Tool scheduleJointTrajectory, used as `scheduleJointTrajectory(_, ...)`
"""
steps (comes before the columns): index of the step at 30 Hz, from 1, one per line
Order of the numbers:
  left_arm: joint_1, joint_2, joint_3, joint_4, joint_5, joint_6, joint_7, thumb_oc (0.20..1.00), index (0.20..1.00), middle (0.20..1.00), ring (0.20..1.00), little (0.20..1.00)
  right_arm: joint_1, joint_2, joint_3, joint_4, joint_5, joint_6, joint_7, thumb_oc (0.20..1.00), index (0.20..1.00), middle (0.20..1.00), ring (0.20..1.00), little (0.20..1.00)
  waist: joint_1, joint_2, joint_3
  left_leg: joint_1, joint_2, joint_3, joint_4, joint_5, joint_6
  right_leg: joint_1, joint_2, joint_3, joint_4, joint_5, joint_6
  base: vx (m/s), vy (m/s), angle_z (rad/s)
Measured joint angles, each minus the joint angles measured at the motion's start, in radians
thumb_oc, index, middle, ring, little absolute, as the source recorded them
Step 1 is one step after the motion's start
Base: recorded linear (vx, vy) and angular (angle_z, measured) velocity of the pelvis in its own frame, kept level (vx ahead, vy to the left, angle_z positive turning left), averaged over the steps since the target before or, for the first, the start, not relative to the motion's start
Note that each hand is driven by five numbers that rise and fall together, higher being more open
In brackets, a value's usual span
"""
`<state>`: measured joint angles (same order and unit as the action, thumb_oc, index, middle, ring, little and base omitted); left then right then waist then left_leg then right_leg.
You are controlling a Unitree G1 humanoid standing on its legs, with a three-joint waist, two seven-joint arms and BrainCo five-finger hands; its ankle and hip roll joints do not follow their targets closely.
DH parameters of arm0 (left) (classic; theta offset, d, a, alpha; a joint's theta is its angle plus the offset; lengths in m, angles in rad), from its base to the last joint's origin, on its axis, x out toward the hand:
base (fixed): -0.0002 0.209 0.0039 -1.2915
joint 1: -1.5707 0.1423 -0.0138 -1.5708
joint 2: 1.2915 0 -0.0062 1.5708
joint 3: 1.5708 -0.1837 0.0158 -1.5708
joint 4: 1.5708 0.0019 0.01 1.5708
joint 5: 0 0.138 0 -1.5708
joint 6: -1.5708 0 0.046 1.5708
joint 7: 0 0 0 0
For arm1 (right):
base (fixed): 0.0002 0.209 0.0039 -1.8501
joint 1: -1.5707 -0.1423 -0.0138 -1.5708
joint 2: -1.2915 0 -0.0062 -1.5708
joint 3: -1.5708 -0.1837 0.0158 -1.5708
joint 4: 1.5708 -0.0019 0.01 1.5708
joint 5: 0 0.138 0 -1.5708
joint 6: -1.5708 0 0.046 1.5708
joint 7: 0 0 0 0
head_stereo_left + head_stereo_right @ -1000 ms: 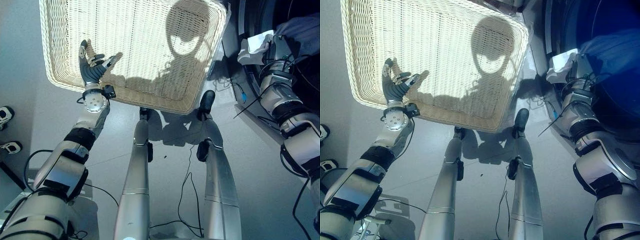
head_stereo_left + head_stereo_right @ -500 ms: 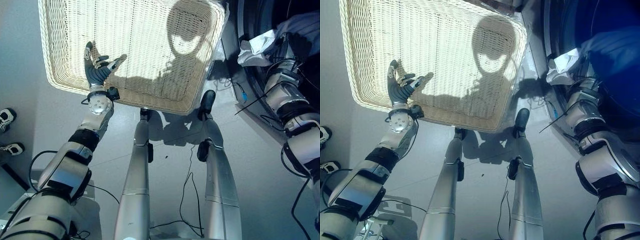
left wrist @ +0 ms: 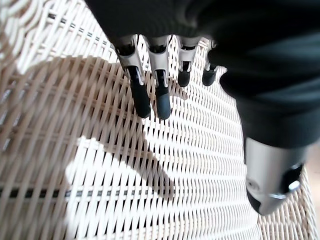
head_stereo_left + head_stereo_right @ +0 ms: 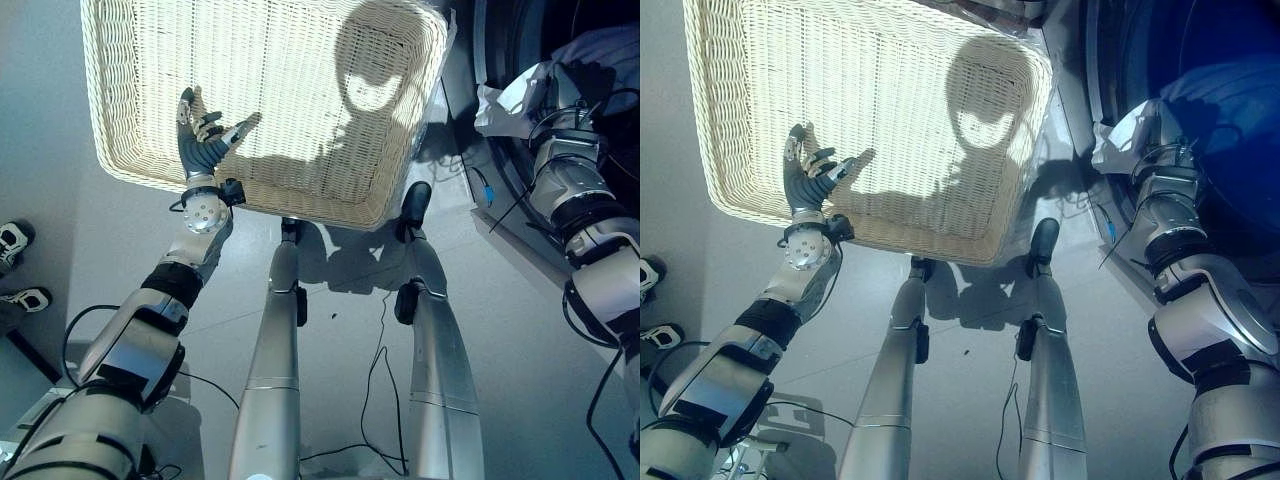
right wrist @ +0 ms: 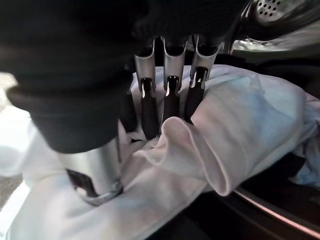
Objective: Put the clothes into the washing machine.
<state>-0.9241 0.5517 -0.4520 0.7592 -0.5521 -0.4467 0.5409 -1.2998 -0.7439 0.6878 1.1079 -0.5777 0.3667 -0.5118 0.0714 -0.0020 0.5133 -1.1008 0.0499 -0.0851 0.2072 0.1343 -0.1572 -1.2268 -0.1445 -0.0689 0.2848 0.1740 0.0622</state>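
The wicker basket point(image 4: 130, 150) is cream, woven in fine even rows (darker gaps between strands). The garment point(image 5: 240, 125) is white, faintly bluish; the washing machine's drum point(image 4: 1230, 110) shows deep blue.

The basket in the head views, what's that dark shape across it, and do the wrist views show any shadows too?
In the left eye view a hard shadow falls across the brightly lit wicker basket beside the left hand. The left wrist view shows that hand's finger shadows on the weave. In the right wrist view the right hand shades the folds of the white cloth.
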Motion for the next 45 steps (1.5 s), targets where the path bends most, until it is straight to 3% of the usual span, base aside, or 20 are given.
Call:
scheduleJointTrajectory(6, 0.010, -0.002, 0.002, -0.004, 0.018, -0.002, 0.000, 1.000, 1.000, 1.000, 1.000, 1.000, 0.014, -0.013, -0.007, 0.001, 0.023, -0.044, -0.030, 1.000, 1.000, 1.000, 1.000, 1.000, -0.003, 0.000, 0.000, 0.002, 0.000, 0.000, 0.000, 0.000, 0.000, 0.002, 0.001, 0.001, 0.000, 0.000, 0.000, 0.00, 0.000, 0.00)
scheduleJointTrajectory(8, 0.031, -0.003, 0.003, -0.036, 0.023, -0.009, 0.000, 1.000, 1.000, 1.000, 1.000, 1.000, 0.068, -0.037, -0.049, -0.033, 0.096, -0.109, -0.100, 1.000, 1.000, 1.000, 1.000, 1.000, -0.003, -0.001, -0.001, 0.001, 0.000, 0.000, -0.002, 0.000, 0.000, 0.002, 0.000, 0.002, -0.001, 0.000, 0.000, 0.00, 0.000, 0.00)
scheduleJointTrajectory(14, 0.051, 0.003, 0.018, -0.060, 0.028, -0.024, 0.012, 1.000, 1.000, 1.000, 1.000, 1.000, 0.179, -0.062, -0.133, -0.133, 0.308, -0.218, -0.269, 1.000, 1.000, 1.000, 1.000, 1.000, -0.019, -0.002, -0.002, -0.012, 0.001, 0.000, -0.003, -0.001, 0.000, -0.009, 0.002, 0.002, -0.003, -0.001, 0.000, 0.00, 0.000, 0.00)
scheduleJointTrajectory(19, 0.060, 0.014, 0.044, -0.072, 0.028, -0.031, 0.022, 1.000, 1.000, 1.000, 1.000, 1.000, 0.245, -0.071, -0.201, -0.225, 0.368, -0.248, -0.327, 1.000, 1.000, 1.000, 1.000, 1.000, -0.032, -0.002, -0.002, -0.025, 0.001, 0.000, 0.000, -0.001, -0.001, -0.022, 0.003, 0.002, -0.002, -0.001, 0.000, 0.00, 0.000, 0.00)
scheduleJointTrajectory(20, 0.076, 0.019, 0.065, -0.087, 0.028, -0.033, 0.034, 1.000, 1.000, 1.000, 1.000, 1.000, 0.338, -0.075, -0.259, -0.349, 0.376, -0.263, -0.363, 1.000, 1.000, 1.000, 1.000, 1.000, -0.043, -0.002, -0.002, -0.030, 0.001, 0.000, 0.001, -0.004, -0.001, -0.028, 0.004, 0.004, -0.003, -0.001, 0.001, 0.00, 0.000, 0.00)
scheduleJointTrajectory(26, 0.090, 0.019, 0.087, -0.087, 0.030, -0.041, 0.048, 1.000, 1.000, 1.000, 1.000, 1.000, 0.411, -0.038, -0.265, -0.438, 0.382, -0.296, -0.452, 1.000, 1.000, 1.000, 1.000, 1.000, -0.060, -0.002, -0.001, -0.031, 0.001, 0.002, 0.001, -0.007, -0.001, -0.029, 0.004, 0.005, -0.004, -0.002, 0.002, 0.00, 0.000, 0.00)
scheduleJointTrajectory(38, 0.111, 0.032, 0.122, -0.086, 0.030, -0.048, 0.053, 1.000, 1.000, 1.000, 1.000, 1.000, 0.470, -0.014, -0.265, -0.474, 0.314, -0.319, -0.454, 1.000, 1.000, 1.000, 1.000, 1.000, -0.083, -0.003, -0.001, -0.031, 0.001, 0.007, 0.001, -0.011, 0.001, -0.031, 0.004, 0.007, -0.007, -0.003, 0.004, 0.00, 0.000, 0.00)
scheduleJointTrajectory(41, 0.111, 0.035, 0.121, -0.085, 0.030, -0.047, 0.052, 1.000, 1.000, 1.000, 1.000, 1.000, 0.457, -0.022, -0.217, -0.470, 0.262, -0.310, -0.367, 1.000, 1.000, 1.000, 1.000, 1.000, -0.083, -0.003, -0.001, -0.031, 0.002, 0.007, 0.001, -0.011, 0.001, -0.031, 0.004, 0.007, -0.007, -0.003, 0.004, 0.00, 0.000, 0.00)
scheduleJointTrajectory(45, 0.104, 0.040, 0.117, -0.079, 0.029, -0.043, 0.052, 1.000, 1.000, 1.000, 1.000, 1.000, 0.420, -0.022, -0.125, -0.408, 0.212, -0.290, -0.332, 1.000, 1.000, 1.000, 1.000, 1.000, -0.083, -0.003, -0.001, -0.032, 0.002, 0.006, 0.001, -0.011, 0.001, -0.031, 0.004, 0.007, -0.006, -0.003, 0.004, 0.00, 0.000, 0.00)
